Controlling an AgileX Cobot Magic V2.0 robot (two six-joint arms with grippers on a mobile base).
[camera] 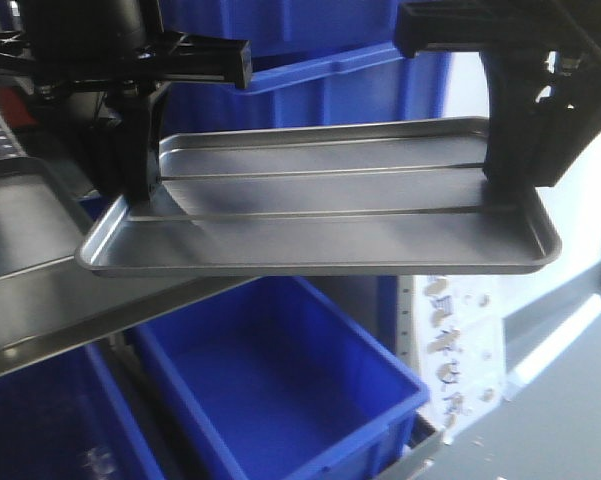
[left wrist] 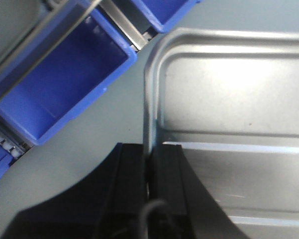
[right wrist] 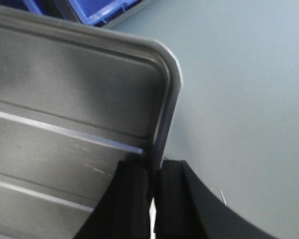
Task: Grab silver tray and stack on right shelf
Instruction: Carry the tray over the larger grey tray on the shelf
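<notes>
The silver tray [camera: 330, 215] is shiny, with a low rim and two long ridges, and hangs level in the air between my grippers. My left gripper [camera: 140, 195] is shut on its left short rim, which the left wrist view shows pinched between the black fingers [left wrist: 150, 149] near a corner of the tray [left wrist: 229, 89]. My right gripper [camera: 505, 175] is shut on the right short rim, also seen in the right wrist view [right wrist: 154, 167] next to the tray's rounded corner [right wrist: 64, 89]. A pale rail with small rollers [camera: 445, 345], possibly part of the right shelf, shows below the tray's right end.
A blue bin [camera: 280, 390] stands open under the tray, with more blue bins behind it [camera: 310, 60]. A slanted matte grey tray or lip [camera: 30, 280] lies at the left, below the silver tray's corner. Blue bins [left wrist: 59, 84] and grey floor [right wrist: 249, 89] show below.
</notes>
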